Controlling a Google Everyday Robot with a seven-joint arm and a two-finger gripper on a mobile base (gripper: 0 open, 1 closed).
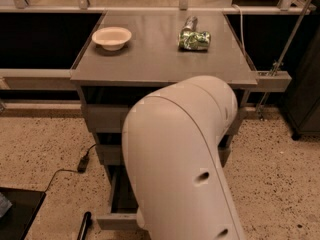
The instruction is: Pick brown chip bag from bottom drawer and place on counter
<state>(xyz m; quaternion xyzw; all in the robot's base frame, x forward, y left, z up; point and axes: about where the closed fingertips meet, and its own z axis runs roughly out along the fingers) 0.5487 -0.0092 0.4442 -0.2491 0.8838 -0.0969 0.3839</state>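
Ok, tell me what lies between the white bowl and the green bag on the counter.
Nothing: the camera view shows bare counter between the white bowl and the green bag. The gripper is out of view.

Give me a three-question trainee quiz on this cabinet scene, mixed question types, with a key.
1. True or false: the white bowl sits on the counter.
2. Which drawer stands pulled out? A) top drawer B) middle drawer C) bottom drawer
3. Short answer: does the gripper show in the camera view?

Key
1. True; it sits left of the green foil bag.
2. C.
3. No; the gripper is out of view, and the white arm blocks most of the drawer fronts.
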